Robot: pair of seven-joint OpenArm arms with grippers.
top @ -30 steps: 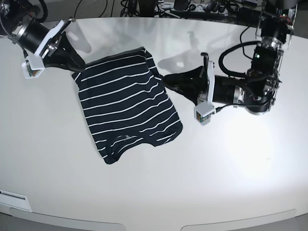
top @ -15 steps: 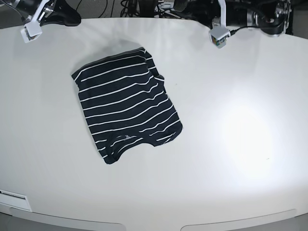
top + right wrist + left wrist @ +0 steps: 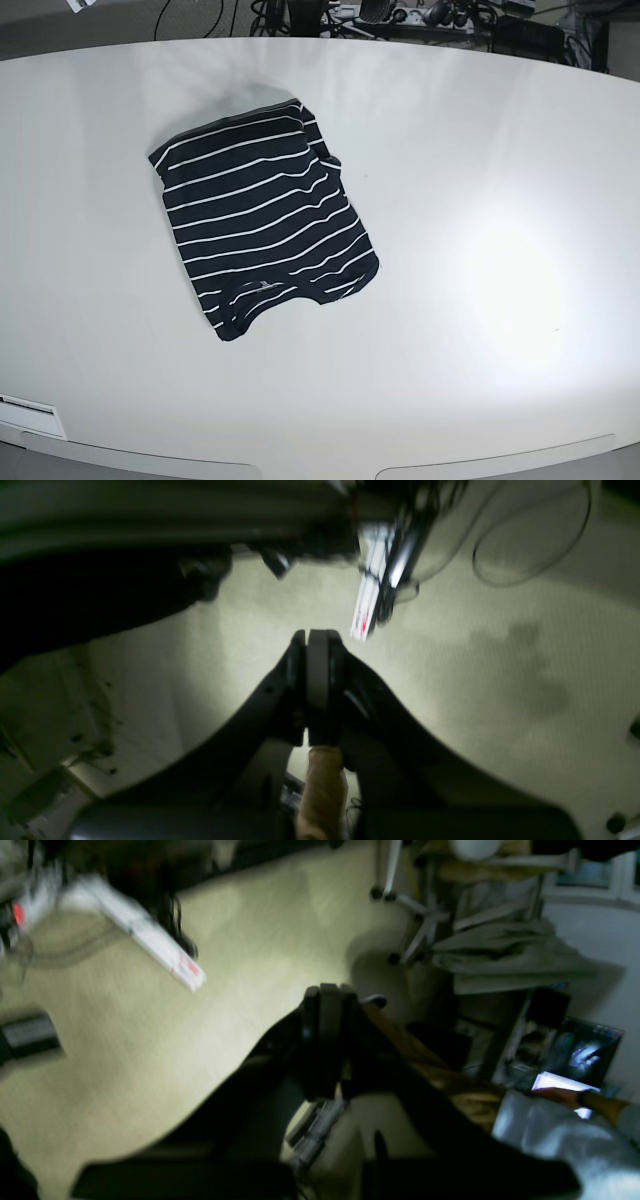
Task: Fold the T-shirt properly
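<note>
Here the T-shirt (image 3: pixel 264 234) lies folded into a compact rectangle left of the table's (image 3: pixel 480 150) centre, nearer the far edge. Left gripper (image 3: pixel 327 1040) and right gripper (image 3: pixel 317 680) are pressed closed, empty, pointed off the table. Judged finished: nothing is left to do. Nothing obstructs; floor cables (image 3: pixel 530 535) lie beyond.

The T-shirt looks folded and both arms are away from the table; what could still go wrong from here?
1. The T-shirt is folded unevenly: the bottom edge curls and the right edge has a bump, so the fold may loosen or count as untidy.
2. It lies slanted on the table, so a later pick-up could catch only one layer and open it.
</note>
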